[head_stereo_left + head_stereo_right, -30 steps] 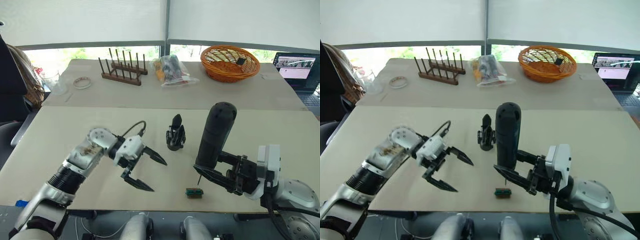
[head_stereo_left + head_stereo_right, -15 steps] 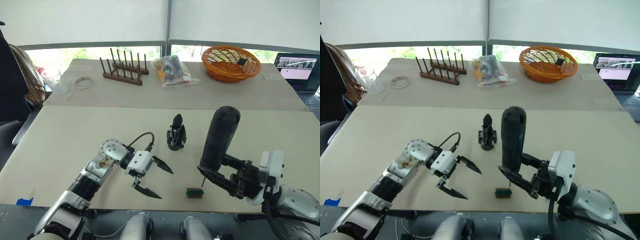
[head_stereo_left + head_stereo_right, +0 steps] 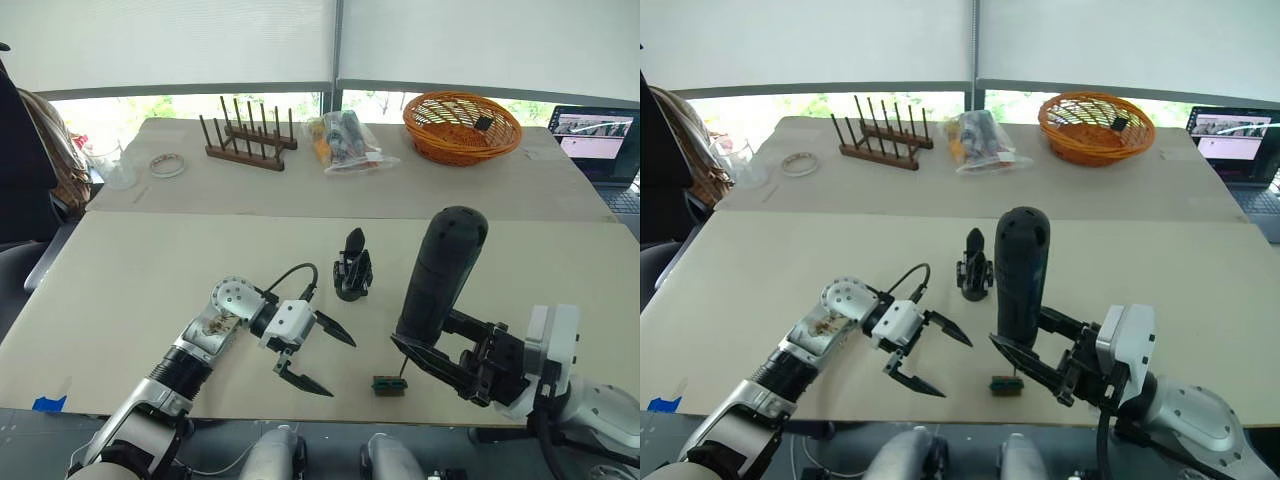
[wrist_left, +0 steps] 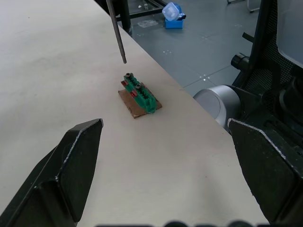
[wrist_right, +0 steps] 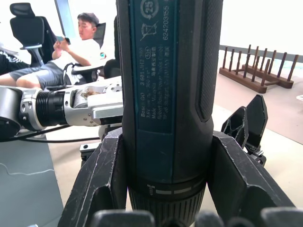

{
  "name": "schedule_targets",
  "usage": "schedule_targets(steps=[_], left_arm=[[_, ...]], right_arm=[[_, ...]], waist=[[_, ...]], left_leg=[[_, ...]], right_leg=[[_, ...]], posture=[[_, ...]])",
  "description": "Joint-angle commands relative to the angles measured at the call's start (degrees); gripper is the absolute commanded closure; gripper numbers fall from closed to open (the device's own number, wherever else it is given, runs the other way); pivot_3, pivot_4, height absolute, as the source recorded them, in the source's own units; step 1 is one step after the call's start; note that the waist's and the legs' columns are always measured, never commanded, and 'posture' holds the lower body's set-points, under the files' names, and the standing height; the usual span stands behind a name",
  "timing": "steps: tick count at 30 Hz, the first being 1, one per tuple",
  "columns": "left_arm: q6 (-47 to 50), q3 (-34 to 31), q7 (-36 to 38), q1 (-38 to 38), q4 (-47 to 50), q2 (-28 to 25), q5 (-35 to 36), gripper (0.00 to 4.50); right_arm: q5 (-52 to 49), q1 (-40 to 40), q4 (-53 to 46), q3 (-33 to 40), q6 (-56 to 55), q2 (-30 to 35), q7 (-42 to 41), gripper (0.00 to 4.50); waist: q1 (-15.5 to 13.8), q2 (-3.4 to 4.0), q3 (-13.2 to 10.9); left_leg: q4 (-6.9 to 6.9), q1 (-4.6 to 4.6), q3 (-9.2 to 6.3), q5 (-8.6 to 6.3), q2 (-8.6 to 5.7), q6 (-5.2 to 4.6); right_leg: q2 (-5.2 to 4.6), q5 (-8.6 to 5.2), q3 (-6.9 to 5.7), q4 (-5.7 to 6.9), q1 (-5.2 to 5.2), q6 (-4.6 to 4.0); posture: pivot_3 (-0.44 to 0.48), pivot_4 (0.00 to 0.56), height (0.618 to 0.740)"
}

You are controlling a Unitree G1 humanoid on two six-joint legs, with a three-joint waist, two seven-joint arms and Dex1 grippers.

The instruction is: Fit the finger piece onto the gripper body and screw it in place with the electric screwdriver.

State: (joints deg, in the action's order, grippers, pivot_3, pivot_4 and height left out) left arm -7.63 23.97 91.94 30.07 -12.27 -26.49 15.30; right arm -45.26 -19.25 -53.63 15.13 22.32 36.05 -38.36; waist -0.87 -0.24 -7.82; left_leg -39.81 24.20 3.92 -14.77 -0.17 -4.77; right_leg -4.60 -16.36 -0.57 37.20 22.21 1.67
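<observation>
Right gripper (image 3: 440,352) clamped on upright screwdriver (image 3: 436,273), bit over green block (image 3: 389,385) at near edge. Left gripper (image 3: 318,356) spread, empty, left of block. Gripper body (image 3: 352,268) farther back, centre. Probably collecting a screw; lowering bit next.

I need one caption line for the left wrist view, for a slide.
Open left gripper faces a small green-and-black block near the table edge, the screwdriver bit poised just above it.

Open left gripper (image 4: 161,156) faces green block (image 4: 140,93) — metal bit (image 4: 117,32) above
</observation>
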Motion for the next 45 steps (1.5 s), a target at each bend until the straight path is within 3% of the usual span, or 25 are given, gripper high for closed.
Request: schedule_targets(steps=[1, 16, 45], left_arm=[[-2.2, 0.1, 0.5, 0.4, -0.3, 0.6, -0.7, 0.0], [-3.7, -0.8, 0.4, 1.7, -3.2, 1.6, -1.4, 0.0], [-4.3, -0.8, 0.2, 1.6, -2.8, 1.8, -1.5, 0.0]], right_arm=[[-3.6, 0.7, -3.7, 2.3, 0.6, 1.2, 2.7, 2.57], [-3.2, 1.7, -2.0, 0.2, 0.9, 3.0, 5.3, 2.57], [2.9, -2.2, -0.2, -0.1, -3.9, -0.2, -0.1, 2.57]], waist=[[0.0, 0.0, 0.0], [0.0, -0.01, 0.0], [0.0, -0.01, 0.0]], left_leg=[[0.0, 0.0, 0.0, 0.0, 0.0, 0.0], [0.0, 0.01, 0.0, -0.01, 0.0, -0.01], [-0.01, 0.01, 0.0, -0.01, 0.0, -0.02]], right_leg=[[0.0, 0.0, 0.0, 0.0, 0.0, 0.0], [0.01, 0.0, 0.0, 0.0, 0.0, 0.0], [0.01, 0.0, 0.0, -0.01, 0.0, 0.0]], posture=[[0.0, 0.15, 0.74], [0.0, 0.15, 0.74], [0.0, 0.15, 0.74]])
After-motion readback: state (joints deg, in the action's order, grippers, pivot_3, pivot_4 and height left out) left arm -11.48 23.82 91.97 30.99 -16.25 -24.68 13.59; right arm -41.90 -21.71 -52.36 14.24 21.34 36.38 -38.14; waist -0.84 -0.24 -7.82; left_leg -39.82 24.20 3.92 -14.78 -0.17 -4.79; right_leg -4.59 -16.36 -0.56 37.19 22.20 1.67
